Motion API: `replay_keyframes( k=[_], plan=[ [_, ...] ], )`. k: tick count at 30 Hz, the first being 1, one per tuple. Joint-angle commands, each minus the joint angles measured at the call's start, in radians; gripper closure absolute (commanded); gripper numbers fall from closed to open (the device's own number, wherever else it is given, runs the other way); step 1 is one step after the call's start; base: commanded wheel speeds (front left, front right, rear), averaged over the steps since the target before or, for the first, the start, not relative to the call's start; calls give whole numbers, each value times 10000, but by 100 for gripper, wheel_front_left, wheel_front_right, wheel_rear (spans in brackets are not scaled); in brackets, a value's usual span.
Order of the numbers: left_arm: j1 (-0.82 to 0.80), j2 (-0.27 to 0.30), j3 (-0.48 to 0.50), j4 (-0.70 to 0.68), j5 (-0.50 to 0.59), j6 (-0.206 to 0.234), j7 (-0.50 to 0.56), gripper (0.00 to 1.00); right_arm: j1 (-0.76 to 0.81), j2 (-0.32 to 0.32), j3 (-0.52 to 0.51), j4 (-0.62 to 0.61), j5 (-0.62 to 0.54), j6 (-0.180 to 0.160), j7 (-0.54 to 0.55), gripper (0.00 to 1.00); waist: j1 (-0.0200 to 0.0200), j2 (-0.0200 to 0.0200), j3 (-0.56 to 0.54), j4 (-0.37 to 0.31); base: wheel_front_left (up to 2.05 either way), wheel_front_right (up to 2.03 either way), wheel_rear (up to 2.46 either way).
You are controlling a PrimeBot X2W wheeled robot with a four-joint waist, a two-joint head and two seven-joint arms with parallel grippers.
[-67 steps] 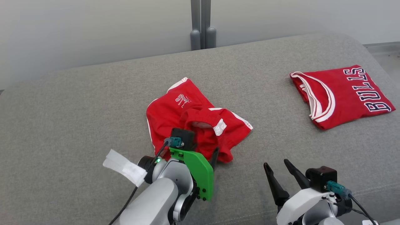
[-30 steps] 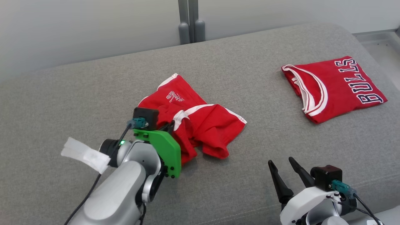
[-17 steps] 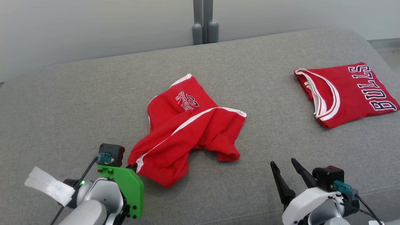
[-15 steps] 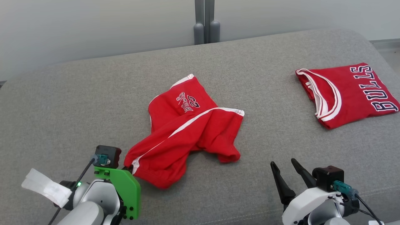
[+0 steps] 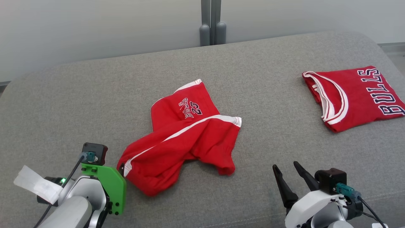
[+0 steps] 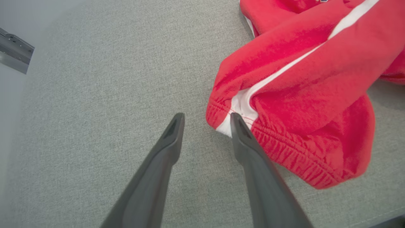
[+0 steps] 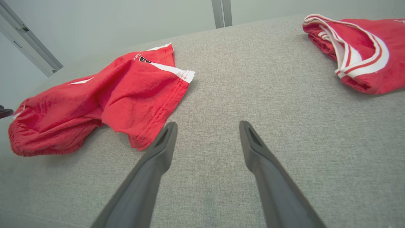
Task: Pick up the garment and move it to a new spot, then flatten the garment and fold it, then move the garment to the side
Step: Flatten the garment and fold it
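Left wrist view: the left gripper [image 6: 207,117] stands open just beside the waistband [image 6: 284,148] of the red shorts [image 6: 316,69], probably the best hold on such soft, limp cloth; the right gripper [image 7: 208,124] is open too.

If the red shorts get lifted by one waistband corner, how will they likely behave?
The red shorts are probably floppy: they lie in soft folds on the grey cushion, so a one-corner lift would likely leave the rest hanging. The gathered waistband likely gives a thicker, less slippery hold.
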Motion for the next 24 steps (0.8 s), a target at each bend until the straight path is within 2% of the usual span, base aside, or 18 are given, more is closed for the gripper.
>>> replay_keyframes(
  k=[1,7,11,14,17,21,24],
  plan=[
    [-113,-15,34,37,32,-60,-68,0,11,-22,2,-43,-26,-4,25,0,0,0,-2,0,0,0,0],
    [-3,81,340,297,-286,-251,-543,0,102,-22,-75,-90,-103,-4,61,0,0,0,-22,57,0,0,0],
    [335,-159,1005,67,-556,186,-1637,0,167,-22,-177,-119,-118,-4,67,0,0,0,-71,202,0,0,0],
    [686,-553,1629,-205,-853,554,-2726,0,228,-22,-244,-113,-129,-4,86,0,0,0,-159,344,0,0,0],
    [1092,-1063,2217,-428,-1179,705,-3904,0,288,-22,-324,-94,-119,-4,107,0,0,0,-285,493,0,0,0],
    [1537,-1774,2832,-542,-1598,644,-5312,0,285,-23,-540,-81,49,-4,-36,0,0,0,-453,718,0,0,0],
    [1793,-2125,3202,-540,-1609,527,-5813,0,265,-22,-738,2,304,-4,-195,0,0,0,-592,892,0,0,0]
  ],
)
